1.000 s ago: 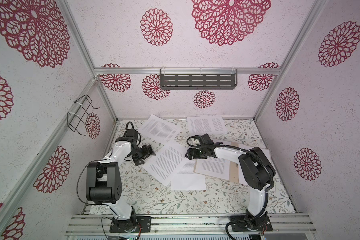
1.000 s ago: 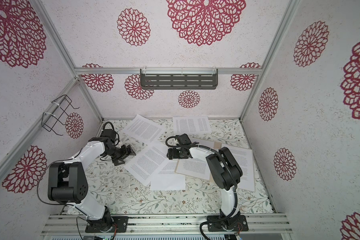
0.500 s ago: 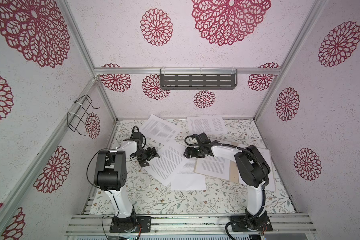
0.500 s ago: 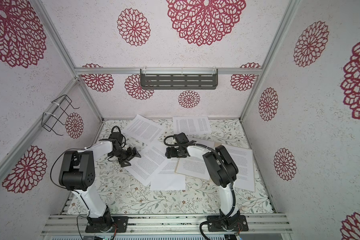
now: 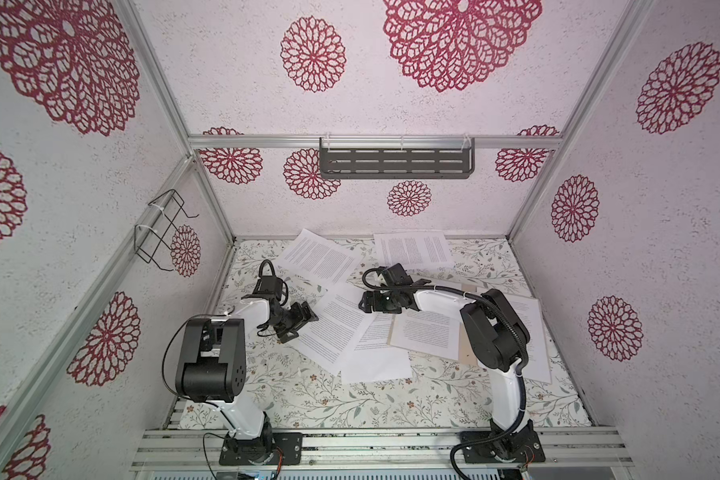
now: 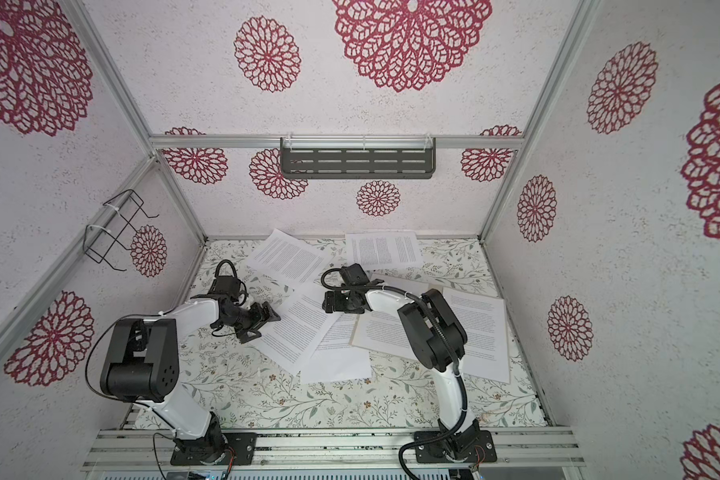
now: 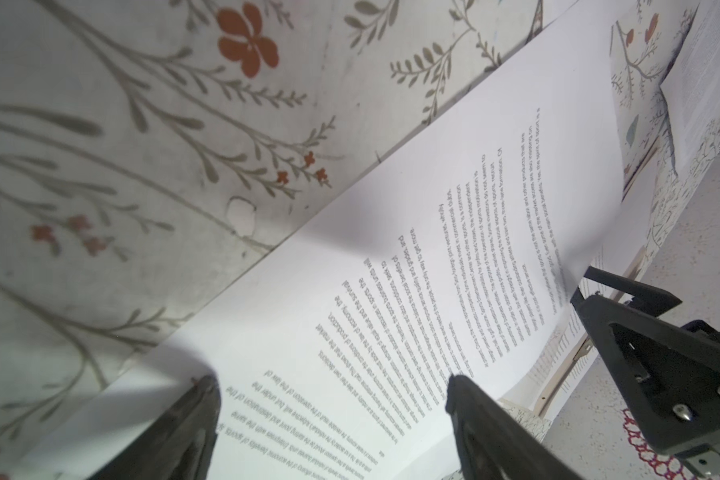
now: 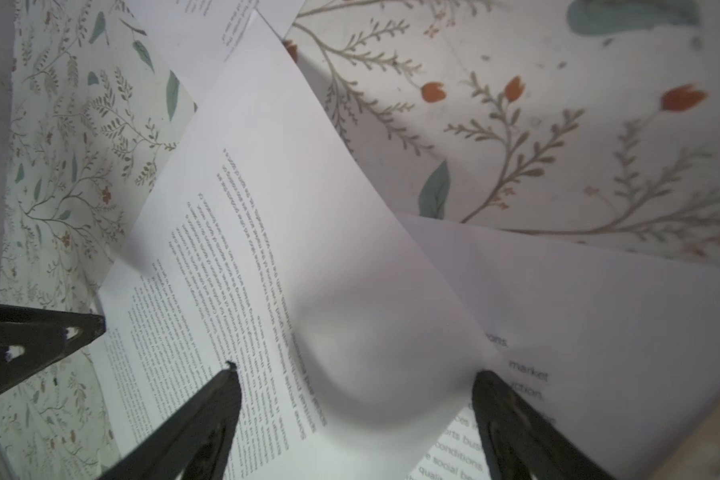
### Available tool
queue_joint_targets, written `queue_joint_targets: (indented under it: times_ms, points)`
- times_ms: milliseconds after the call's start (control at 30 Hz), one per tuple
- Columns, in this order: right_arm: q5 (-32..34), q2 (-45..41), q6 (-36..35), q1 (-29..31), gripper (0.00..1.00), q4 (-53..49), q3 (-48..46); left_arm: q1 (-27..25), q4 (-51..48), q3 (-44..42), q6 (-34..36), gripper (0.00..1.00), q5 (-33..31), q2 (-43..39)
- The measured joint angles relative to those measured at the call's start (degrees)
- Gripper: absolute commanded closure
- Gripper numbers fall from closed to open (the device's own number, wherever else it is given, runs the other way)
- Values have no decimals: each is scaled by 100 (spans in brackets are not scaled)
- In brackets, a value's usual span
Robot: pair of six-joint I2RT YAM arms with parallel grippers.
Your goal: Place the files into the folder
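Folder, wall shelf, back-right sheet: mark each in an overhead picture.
folder (image 5: 467, 354), in a top view, bare tan strip beside the sheet lying on it.
wall shelf (image 5: 395, 164), in a top view, middle of its slotted face.
back-right sheet (image 5: 412, 249), in a top view, middle of its printed text.

Colour rundown: the walls (image 5: 391, 104) are off-white and speckly, covered in crimson lacy flower medallions, some huge, some small. The mat (image 5: 308, 395) is cream with grey-green sprigs, a few teal leaves and tiny orange-red blooms. All the sheets (image 5: 333, 332) are plain white with fine lines of black text. The folder (image 5: 466, 358) is tan. The arms (image 5: 503, 390) are white with black joints. The slotted shelf (image 5: 395, 164) is dark grey, the wire rack (image 5: 158, 232) is black, and the frame (image 5: 370, 142) is bare silver.
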Motion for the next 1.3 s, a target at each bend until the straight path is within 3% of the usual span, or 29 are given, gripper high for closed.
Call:
queue_joint_targets:
  times_ms: [367,767,933,1300]
  points:
    - [-601,44,826,369,2,752,-155,26,343,-297,-413,11,46,-184]
    - [-750,-271,1836,640,3,1729,-807,83,476,-404,-501,11,140,-181]
    - [-474,-304,2269,748,9,2090,-935,114,619,-518,-520,10,223,-232]
    - [990,-496,3580,1394,28,3027,-1729,181,1178,-907,-868,10,686,-466]
